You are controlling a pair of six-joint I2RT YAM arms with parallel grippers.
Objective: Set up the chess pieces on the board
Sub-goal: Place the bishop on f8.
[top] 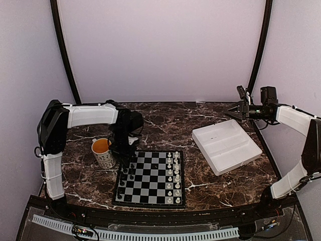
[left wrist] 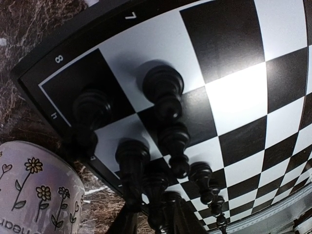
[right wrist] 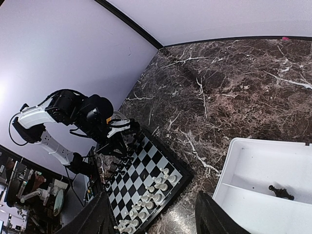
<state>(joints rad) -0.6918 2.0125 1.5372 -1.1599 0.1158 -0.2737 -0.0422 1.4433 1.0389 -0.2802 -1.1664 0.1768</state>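
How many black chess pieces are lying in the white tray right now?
1. One black chess piece lies in the white tray, shown by the right wrist view; the top view is too coarse to rule out others.

My left gripper (top: 122, 146) has its jaws over a corner of the board (left wrist: 234, 97). The chess pieces (left wrist: 163, 90) stand on the squares right beneath them, and the mug (left wrist: 34, 185) is just beside them, off the board. Below my right gripper (right wrist: 153, 219), to the jaws' right, lies the tray (right wrist: 253, 161) with one piece (right wrist: 281, 191) in it.
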